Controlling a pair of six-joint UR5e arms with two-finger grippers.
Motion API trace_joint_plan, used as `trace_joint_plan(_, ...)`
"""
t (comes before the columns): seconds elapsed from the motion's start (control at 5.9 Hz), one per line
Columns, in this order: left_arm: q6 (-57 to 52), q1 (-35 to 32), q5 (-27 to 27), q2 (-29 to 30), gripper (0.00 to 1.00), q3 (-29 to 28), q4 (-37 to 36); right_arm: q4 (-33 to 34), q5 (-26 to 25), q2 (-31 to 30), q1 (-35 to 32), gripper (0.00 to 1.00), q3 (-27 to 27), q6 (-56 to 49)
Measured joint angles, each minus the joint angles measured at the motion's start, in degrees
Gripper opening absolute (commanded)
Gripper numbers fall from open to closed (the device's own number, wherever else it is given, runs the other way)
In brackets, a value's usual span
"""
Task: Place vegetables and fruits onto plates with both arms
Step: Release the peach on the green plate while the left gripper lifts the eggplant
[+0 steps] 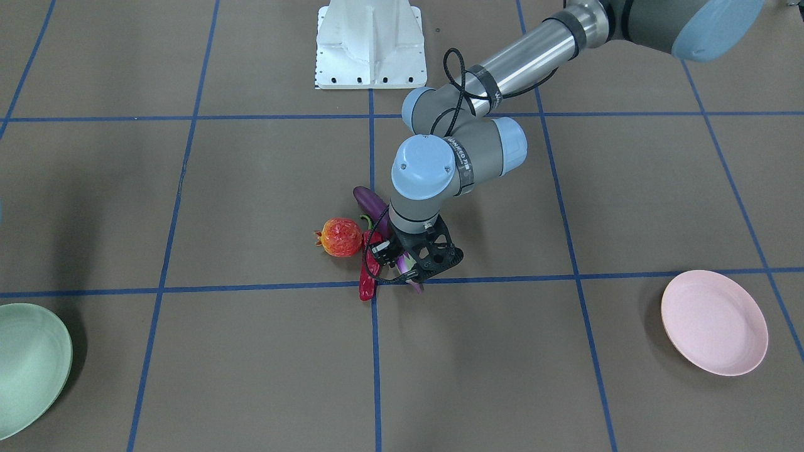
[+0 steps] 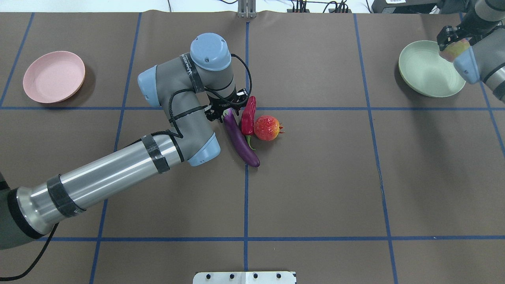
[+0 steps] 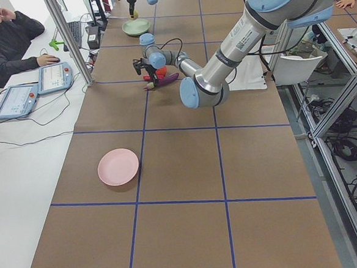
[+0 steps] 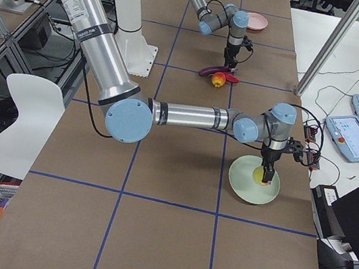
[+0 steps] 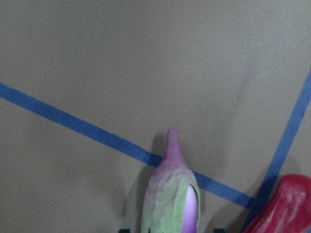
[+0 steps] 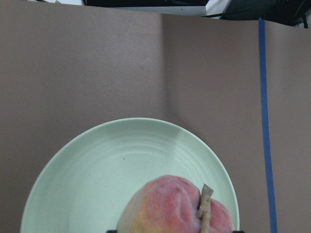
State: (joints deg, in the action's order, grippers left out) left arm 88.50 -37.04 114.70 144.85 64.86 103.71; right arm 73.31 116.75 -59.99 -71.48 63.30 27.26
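1. The eggplant (image 2: 240, 138) is found lying flat near the middle of the table (image 2: 315, 177), beside a crossing of the blue tape lines (image 2: 315, 108).
2. Its long axis is laid diagonally. The green-lilac cap is pointed away from the robot and a little to its left, and the rounded purple end is pointed toward the robot.
3. The left gripper (image 2: 227, 111) is lowered over the cap end. In the left wrist view the jaws are seen apart, 1 on each side of the cap, with a small gap to each, so nothing is gripped.
4. The chili (image 2: 248, 114) is laid just beside the eggplant, on the robot's right of it and almost parallel. Its green stem is turned toward the robot and lies against the eggplant.
5. The pomegranate (image 2: 267, 127) is set against the other side of the chili, with its crown pointed to the robot's right.
6. The peach (image 6: 170, 206) is clamped between the fingers of the right gripper (image 2: 453, 44) over the green plate (image 2: 424, 75). The plate is not touched by it.
7. The pink plate (image 2: 54, 77) is placed far on the robot's left, well apart from the 3 items in the middle.
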Motion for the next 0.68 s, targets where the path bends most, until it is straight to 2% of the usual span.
trace_joint_plan(0.17, 0.0, 0.0, 0.0, 0.0, 0.00, 0.0, -0.1, 0.0, 0.1, -0.4, 0.8, 0.00, -0.2, -0.3)
trace_joint_plan(0.34, 0.2, 0.0, 0.0, 0.0, 0.00, 0.0, -0.1, 0.0, -0.1, -1.3, 1.6, 0.00, -0.3, -0.8)
trace_joint_plan(0.68, 0.8, -1.6, 0.3, 0.1, 0.00, 0.4, -0.6, 0.1, -3.8, -2.5, 3.2, 0.00, -0.5, -1.3)
